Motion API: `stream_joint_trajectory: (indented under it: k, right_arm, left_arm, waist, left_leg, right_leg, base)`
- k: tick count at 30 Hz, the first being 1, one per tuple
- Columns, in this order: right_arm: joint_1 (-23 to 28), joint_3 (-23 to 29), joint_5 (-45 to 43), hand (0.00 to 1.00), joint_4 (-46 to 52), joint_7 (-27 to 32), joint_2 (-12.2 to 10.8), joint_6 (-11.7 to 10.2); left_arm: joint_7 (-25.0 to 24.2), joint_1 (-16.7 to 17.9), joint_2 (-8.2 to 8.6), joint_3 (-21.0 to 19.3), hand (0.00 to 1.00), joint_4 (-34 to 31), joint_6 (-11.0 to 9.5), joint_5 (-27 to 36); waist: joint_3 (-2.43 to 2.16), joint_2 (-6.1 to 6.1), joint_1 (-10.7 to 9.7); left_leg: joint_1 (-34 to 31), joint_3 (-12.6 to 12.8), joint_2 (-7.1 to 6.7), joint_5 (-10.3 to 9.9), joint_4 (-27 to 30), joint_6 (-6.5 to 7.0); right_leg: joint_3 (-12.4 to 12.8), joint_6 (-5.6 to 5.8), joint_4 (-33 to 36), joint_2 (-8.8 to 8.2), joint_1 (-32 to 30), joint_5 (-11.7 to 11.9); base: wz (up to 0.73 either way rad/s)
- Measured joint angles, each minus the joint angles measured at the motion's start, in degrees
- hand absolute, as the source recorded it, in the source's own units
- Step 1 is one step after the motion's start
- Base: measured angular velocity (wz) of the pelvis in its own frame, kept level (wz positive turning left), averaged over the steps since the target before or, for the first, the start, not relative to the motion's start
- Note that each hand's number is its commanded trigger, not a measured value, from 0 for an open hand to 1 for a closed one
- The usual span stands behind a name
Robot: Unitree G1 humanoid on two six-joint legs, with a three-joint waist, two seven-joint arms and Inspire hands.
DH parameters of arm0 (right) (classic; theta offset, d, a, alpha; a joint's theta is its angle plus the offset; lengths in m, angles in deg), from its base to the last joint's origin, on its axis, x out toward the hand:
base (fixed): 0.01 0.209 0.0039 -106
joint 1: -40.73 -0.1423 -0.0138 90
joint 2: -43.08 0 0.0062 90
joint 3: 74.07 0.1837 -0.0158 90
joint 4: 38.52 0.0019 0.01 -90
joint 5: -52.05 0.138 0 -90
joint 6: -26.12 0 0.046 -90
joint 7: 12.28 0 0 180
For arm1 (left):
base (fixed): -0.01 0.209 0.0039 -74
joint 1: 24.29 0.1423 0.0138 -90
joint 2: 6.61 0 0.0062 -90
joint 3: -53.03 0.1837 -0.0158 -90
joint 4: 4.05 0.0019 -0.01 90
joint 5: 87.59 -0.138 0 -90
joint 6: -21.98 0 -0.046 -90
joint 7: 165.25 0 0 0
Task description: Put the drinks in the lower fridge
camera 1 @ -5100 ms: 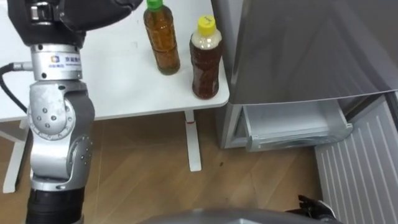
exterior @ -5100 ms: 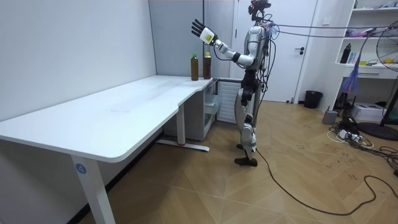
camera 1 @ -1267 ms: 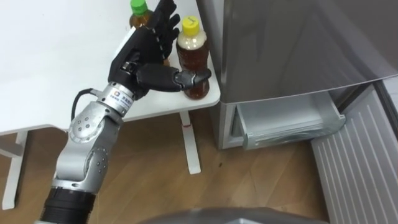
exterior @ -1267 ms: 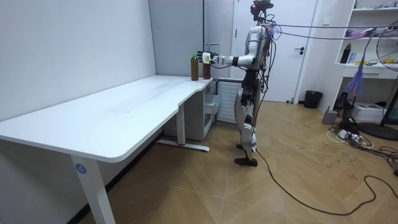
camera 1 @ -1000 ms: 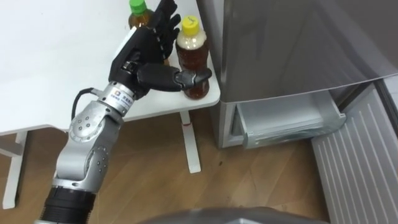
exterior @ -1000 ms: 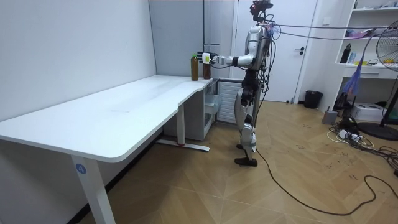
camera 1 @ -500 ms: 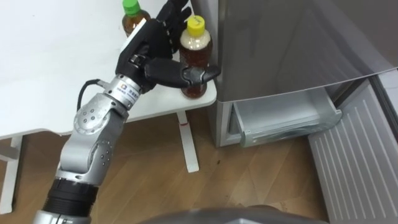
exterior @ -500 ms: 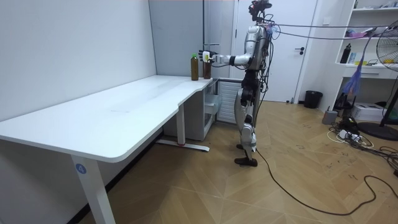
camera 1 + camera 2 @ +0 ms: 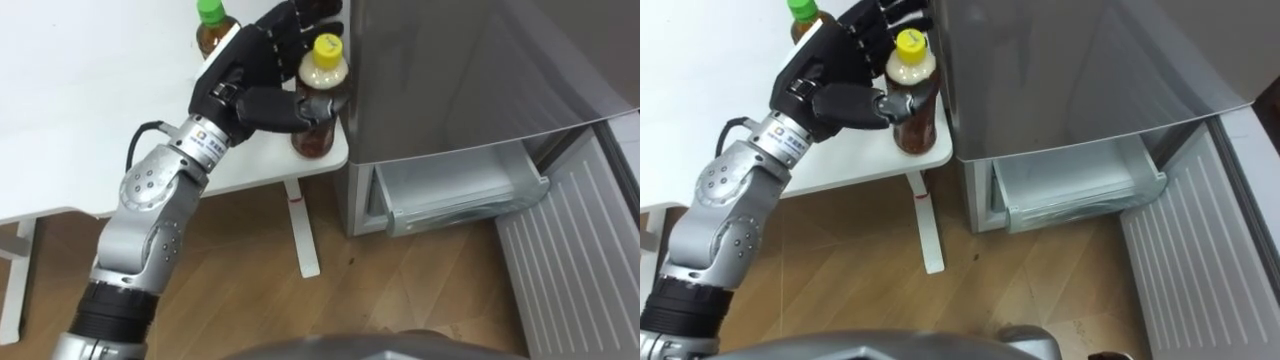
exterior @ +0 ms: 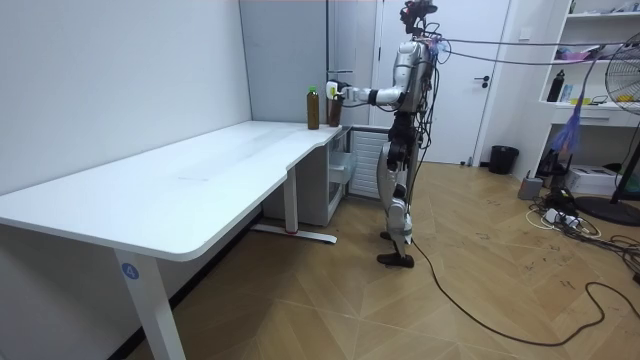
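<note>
A brown drink bottle with a yellow cap (image 9: 316, 132) stands at the corner of the white table (image 9: 90, 120), right beside the grey fridge (image 9: 480, 70). My left hand (image 9: 250, 75) is closing on it: the thumb crosses its front and the fingers wrap behind its neck. A second brown bottle with a green cap (image 9: 212, 22) stands just behind my hand. In the room view I stand upright at the table's end, left arm stretched to the bottles (image 10: 333, 108). A sliver of my right hand (image 9: 1102, 355) shows low at the picture's bottom edge.
The fridge's lower compartment stands open, with a pale drawer (image 9: 460, 195) pulled out above the wooden floor. Its ribbed door (image 9: 590, 250) swings out to my right. A white table leg (image 9: 305, 235) stands below the corner.
My left hand has closed in on the yellow-capped bottle: the thumb, held out in front of it before, now presses against it. The bottle has shifted slightly toward the fridge.
</note>
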Motion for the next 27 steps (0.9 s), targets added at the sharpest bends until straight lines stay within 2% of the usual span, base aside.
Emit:
stream_joint_trajectory:
  k: [9, 21, 23, 25, 27]
  right_arm:
    - [-0.09, -0.65, 0.54, 0.0, 0.14, 0.38, 0.0, -0.02]
    - [-0.06, -1.13, 0.3, 0.0, 0.48, -0.03, -0.09, 0.76]
    - [-0.02, -1.12, 0.3, 0.0, 0.94, -0.1, -0.09, 0.75]
    - [-0.07, -1.12, 0.3, 0.0, 1.58, -0.22, -0.08, 0.67]
    - [-0.07, -1.12, 0.33, 0.0, 1.94, -0.22, -0.05, 0.47]
  left_arm:
    - [-0.03, -0.69, -0.21, 3.3, 1.0, 1.42, 0.01, 1.21]
    - [-0.74, -0.71, -0.3, 4.72, 1.0, 1.2, 0.01, 1.05]
    - [-0.76, -0.7, -0.41, 5.25, 1.0, 1.21, 0.58, 1.02]
    - [-0.84, -0.69, -1.15, 6.29, 1.0, 1.22, 2.15, 0.45]
    - [-0.84, -0.7, -1.72, 7.03, 1.0, 1.22, 2.58, 0.44]
  waist:
    - [-0.03, -0.03, -0.02]
    - [-0.29, -0.02, -0.33]
    - [-0.28, -0.06, -0.38]
    - [-0.18, -0.21, -0.62]
    - [-0.11, -0.32, -0.92]
  left_leg:
    - [0.02, 0.01, -0.02, 0.0, 0.03, 0.0]
    - [0.13, 0.05, -0.03, 0.0, 0.07, 0.0]
    - [0.14, 0.06, -0.03, 0.0, 0.08, 0.0]
    - [0.12, 0.05, -0.02, 0.0, 0.1, 0.0]
    - [0.06, 0.04, -0.02, 0.0, 0.11, 0.0]
  right_leg:
    - [0.14, 0.0, 0.01, 0.02, 0.02, -0.15]
    - [0.07, -0.01, 0.08, 0.0, 0.11, -0.14]
    - [0.11, -0.01, 0.1, 0.0, 0.09, -0.14]
    - [0.12, -0.01, 0.08, 0.01, 0.03, -0.14]
    - [0.1, -0.01, 0.06, 0.02, 0.0, -0.14]
  base:
    - [0.0]
    - [0.0]
    - [0.0]
    - [0.0]
    - [0.0]
